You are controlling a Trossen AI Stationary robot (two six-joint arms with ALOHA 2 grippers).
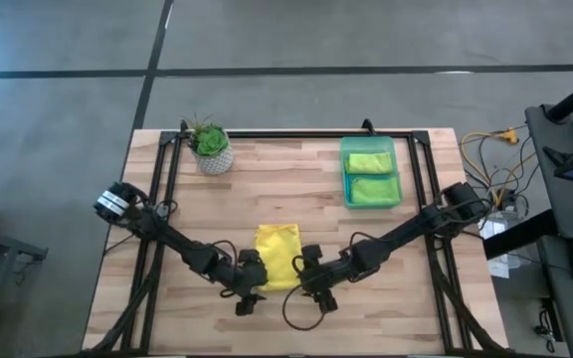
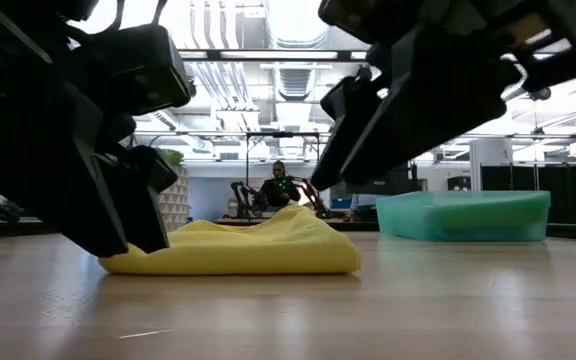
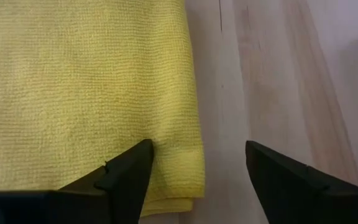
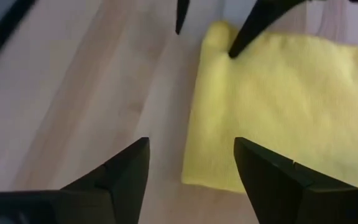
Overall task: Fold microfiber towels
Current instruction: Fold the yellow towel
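Between both open grippers, folded yellow towel [image 1: 278,256]

One camera looks straight down on the whole table [image 1: 386,298]; another sits at table height, looking level into the room. Both wrist cameras look closely at the same yellow towel [image 3: 73,81].

The wooden table [image 1: 426,298] bears a folded yellow towel [image 1: 278,255], a green bin [image 1: 371,174] and a potted plant [image 1: 211,147].
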